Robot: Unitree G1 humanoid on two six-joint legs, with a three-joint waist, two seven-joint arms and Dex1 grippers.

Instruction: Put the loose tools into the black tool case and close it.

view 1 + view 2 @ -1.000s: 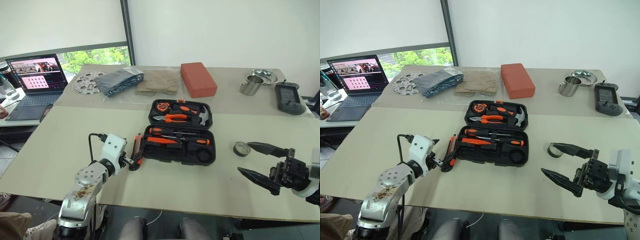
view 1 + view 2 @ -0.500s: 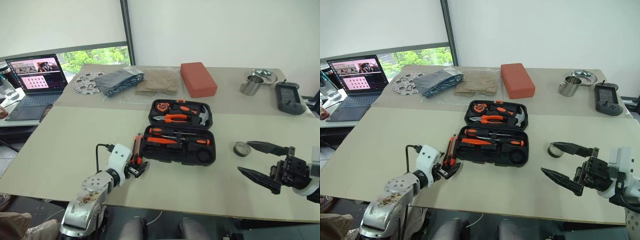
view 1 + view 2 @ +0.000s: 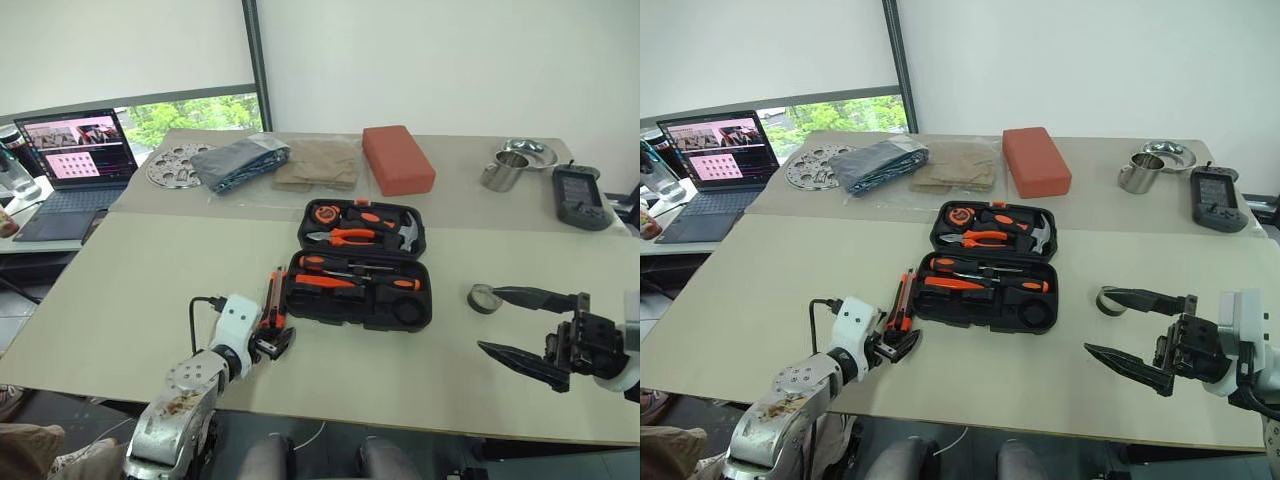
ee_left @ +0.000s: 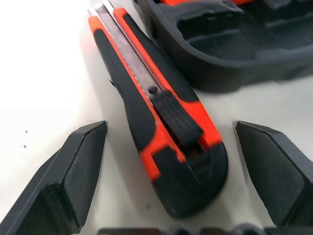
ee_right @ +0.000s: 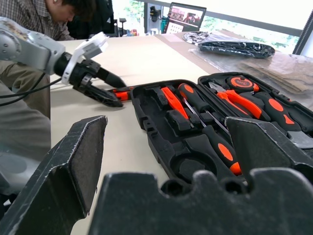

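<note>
I have the left gripper [image 4: 168, 147] low on the bench [image 3: 130, 300], close to its near edge, with its two black fingers spread wide on either side of the butt end of the utility knife [image 4: 156, 117]. The fingers are not touching the knife; there is clear bench on both sides of the handle. The knife lies flat, just beside the left end of the black tool case [image 3: 360, 268], running roughly from near to far along it.

The case sits open around the middle of the bench, both halves flat. In the near half I can see screwdrivers [image 3: 355, 276] with orange and black handles lying in their slots (three by my count, though the thin one is hard to make out). The far half holds the pliers [image 3: 345, 237] and the hammer [image 3: 405, 230].

My right gripper [image 3: 522, 325] hangs above the bench toward the right edge, fingers wide apart and holding nothing. The small grey tape roll [image 3: 483, 297] stands on the bench just beside its upper finger, between that gripper and the case.
</note>
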